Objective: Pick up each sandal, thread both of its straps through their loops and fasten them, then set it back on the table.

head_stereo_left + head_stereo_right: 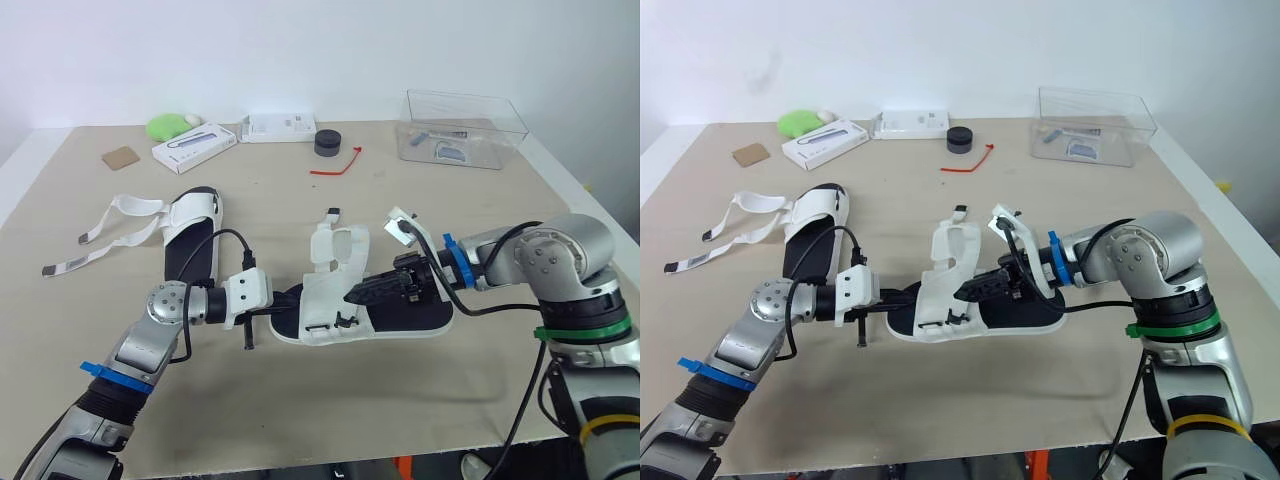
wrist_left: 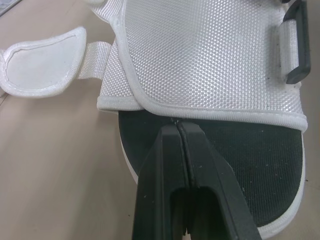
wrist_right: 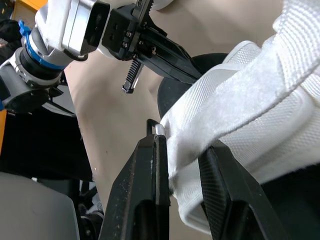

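Observation:
A sandal [image 1: 400,318] with a black sole and white mesh upper [image 2: 210,55] lies mid-table. My left gripper [image 1: 288,298] reaches in from its left end. Its fingers are shut, and their tips [image 2: 178,127] rest on the black footbed against the upper's hem. My right gripper [image 1: 352,294] comes from the right, closing on a fold of the white upper and its webbing strap [image 3: 235,110]. The left gripper [image 3: 160,47] also appears beyond it in the right wrist view. A second sandal [image 1: 190,235] lies at the left with its white straps [image 1: 110,225] spread loose on the table.
At the back stand a clear plastic box [image 1: 462,128], a black round object [image 1: 327,142], a red tie [image 1: 335,165], two white boxes [image 1: 195,145] [image 1: 278,127], a green object [image 1: 170,125] and a cardboard piece [image 1: 121,158]. The table's front edge runs close below the arms.

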Tool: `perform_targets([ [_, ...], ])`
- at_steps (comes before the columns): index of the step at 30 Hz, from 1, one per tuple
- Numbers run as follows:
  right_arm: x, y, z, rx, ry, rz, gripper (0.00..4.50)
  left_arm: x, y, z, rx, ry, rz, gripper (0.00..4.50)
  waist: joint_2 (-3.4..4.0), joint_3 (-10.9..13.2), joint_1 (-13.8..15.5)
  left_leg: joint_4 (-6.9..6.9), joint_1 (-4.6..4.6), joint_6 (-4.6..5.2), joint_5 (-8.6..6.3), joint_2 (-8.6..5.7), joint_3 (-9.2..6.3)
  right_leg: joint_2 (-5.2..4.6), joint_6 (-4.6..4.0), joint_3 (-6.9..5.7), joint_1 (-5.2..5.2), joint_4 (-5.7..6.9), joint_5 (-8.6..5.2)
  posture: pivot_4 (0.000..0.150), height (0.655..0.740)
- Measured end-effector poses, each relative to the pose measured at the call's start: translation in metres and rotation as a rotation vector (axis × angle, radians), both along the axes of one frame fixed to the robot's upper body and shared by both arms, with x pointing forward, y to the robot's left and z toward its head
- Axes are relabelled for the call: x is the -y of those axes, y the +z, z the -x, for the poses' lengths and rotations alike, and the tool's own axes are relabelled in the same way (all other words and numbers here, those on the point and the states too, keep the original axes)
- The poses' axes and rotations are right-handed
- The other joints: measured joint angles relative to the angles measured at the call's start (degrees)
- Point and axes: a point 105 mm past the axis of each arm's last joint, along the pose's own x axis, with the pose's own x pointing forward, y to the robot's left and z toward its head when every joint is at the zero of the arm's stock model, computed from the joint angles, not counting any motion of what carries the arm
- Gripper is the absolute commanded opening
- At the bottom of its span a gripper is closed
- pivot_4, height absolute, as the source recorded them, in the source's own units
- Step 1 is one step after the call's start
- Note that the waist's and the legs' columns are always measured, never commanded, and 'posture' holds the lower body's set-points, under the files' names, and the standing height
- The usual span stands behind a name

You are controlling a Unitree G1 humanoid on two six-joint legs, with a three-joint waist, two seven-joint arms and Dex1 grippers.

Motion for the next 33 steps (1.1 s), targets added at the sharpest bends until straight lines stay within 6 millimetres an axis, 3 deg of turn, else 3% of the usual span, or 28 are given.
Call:
perform_targets([
  [1,-0.001,0.000,0.000,-0.004,-0.005,-0.003,0.03,0.000,0.000,0.000,0.000,0.000,0.000,0.00,0.00,0.00,0.01,0.00,0.00,0.00,0.00,0.00,0.00,0.00,0.00,-0.01,0.00,0.00,0.00,0.150,0.7400],
  [17,0.005,-0.010,0.003,0.025,0.048,0.103,0.03,0.002,0.001,0.001,0.008,-0.008,0.010,0.00,0.03,-0.02,0.00,0.00,0.00,0.00,0.00,-0.07,-0.01,-0.05,0.05,-0.02,0.02,-0.01,-0.03,0.150,0.7400],
  [33,-0.011,0.000,0.017,0.056,0.166,0.099,0.03,0.002,-0.001,0.000,-0.002,0.011,0.015,0.00,0.04,-0.02,0.02,0.00,-0.02,0.00,-0.01,-0.06,-0.08,-0.06,0.02,-0.10,0.02,0.00,-0.02,0.150,0.7400],
])
